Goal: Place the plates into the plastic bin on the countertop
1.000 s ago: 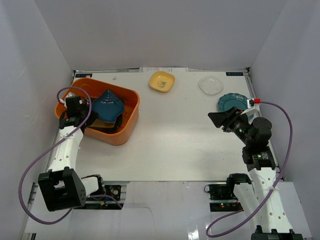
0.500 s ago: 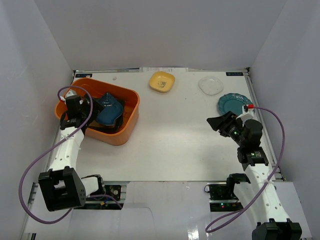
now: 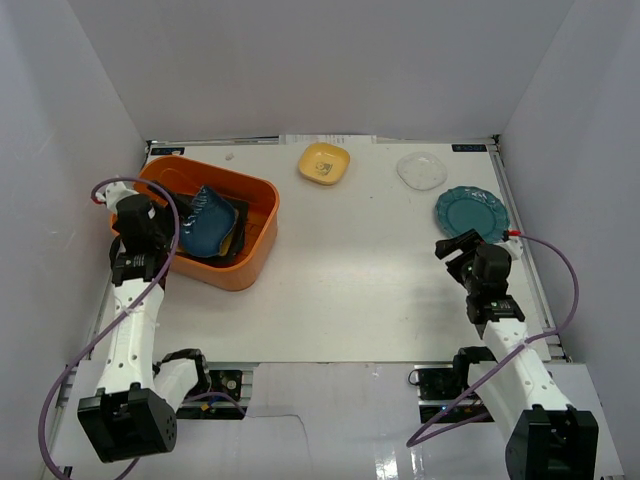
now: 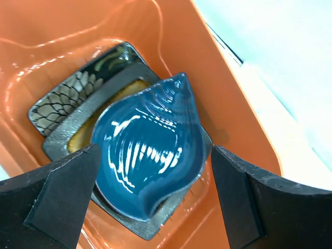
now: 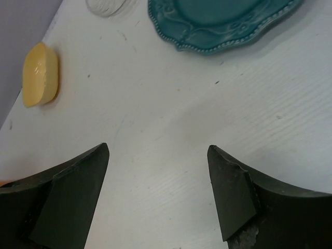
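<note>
Left fingers (image 4: pixel 65 197) hover spread above the blue plate (image 4: pixel 148 155) in the bin (image 4: pixel 223 78).

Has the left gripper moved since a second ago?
Yes. The left gripper has backed leftward a little, still over the inside of the orange bin.

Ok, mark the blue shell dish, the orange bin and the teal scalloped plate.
blue shell dish (image 4: pixel 148 155): left wrist view, centre of bowl.
orange bin (image 3: pixel 232 274): top view, near outer wall.
teal scalloped plate (image 3: pixel 471 211): top view, its middle.
</note>
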You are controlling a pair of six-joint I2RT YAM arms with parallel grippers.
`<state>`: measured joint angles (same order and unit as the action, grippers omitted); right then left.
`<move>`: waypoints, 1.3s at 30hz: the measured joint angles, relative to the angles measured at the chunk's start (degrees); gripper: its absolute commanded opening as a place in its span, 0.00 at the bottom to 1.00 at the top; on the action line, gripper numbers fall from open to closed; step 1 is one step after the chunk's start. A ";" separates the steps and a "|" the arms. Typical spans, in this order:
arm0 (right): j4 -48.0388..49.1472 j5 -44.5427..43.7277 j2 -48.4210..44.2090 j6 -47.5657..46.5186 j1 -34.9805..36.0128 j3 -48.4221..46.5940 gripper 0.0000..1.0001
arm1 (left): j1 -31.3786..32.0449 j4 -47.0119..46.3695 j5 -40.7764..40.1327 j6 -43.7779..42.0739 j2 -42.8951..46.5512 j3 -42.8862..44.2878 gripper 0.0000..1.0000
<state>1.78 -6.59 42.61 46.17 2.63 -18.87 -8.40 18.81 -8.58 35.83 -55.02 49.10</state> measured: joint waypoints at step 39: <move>66.84 3.23 62.45 29.09 -18.82 1.20 0.15 | 44.28 -5.73 32.65 -20.35 12.72 -4.94 0.98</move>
<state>68.62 -3.36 105.06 75.26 -16.19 -17.67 35.88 13.08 24.08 15.49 -42.30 44.16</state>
